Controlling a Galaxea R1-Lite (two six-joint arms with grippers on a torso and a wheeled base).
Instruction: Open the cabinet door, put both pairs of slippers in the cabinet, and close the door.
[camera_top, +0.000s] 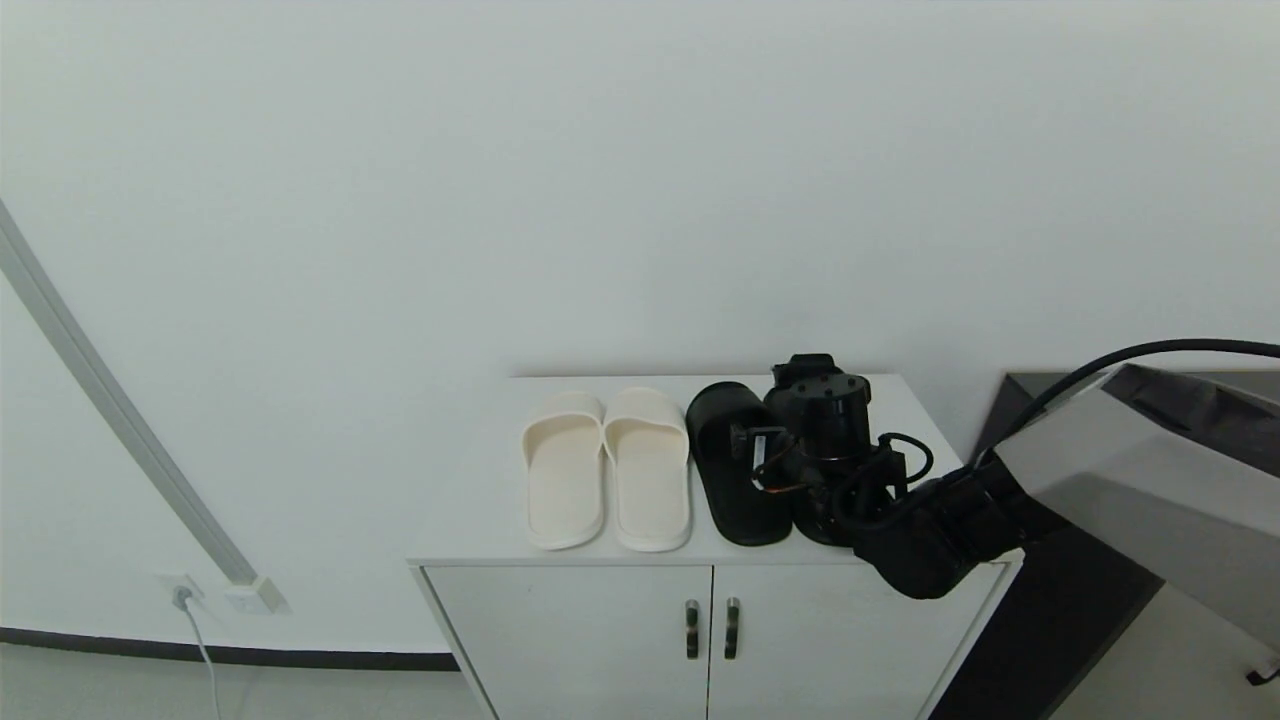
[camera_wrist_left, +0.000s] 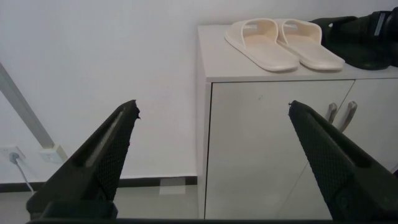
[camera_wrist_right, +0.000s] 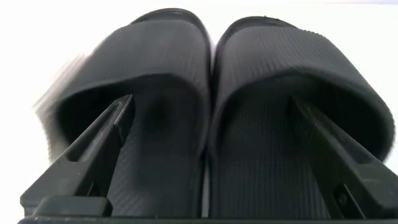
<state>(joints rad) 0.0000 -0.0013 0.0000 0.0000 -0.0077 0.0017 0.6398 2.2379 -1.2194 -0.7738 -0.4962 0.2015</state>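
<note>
1. The right tool (camera_top: 800, 395) hangs over the cabinet top (camera_top: 485, 500), above the heel end of the black slippers (camera_top: 740, 470). It points along their length toward the wall.
2. This pair lies side by side and touching, long axis running from the cabinet's front edge to the wall, straps at the wall end. The approach is therefore heel to toe, straight into the strap openings.
3. In the right wrist view the right tool (camera_wrist_right: 211, 102) is spread, with one finger before each strap mouth and nothing pinched. The seam where the two slippers meet sits midway between the fingers. I judge that pressing together here would catch both inner strap walls at once.
4. The black slippers (camera_wrist_right: 155, 62) look like moulded foam or rubber: matte, finely ribbed on strap and footbed, with thick rounded arches. They will likely give a little under the fingers.
5. The white slippers (camera_top: 605, 465) lie just left of the black ones, parallel to them. They are smooth, cream and of the same slide shape.
6. The cabinet doors (camera_top: 570, 640) are shut, and their two dark bar handles (camera_top: 690, 628) stand upright at the centre seam.
7. The left tool (camera_wrist_left: 212, 106) is spread and empty, low and off the cabinet's left side, well apart from both pairs. The right arm is plainly the nearer to the black pair.
</note>
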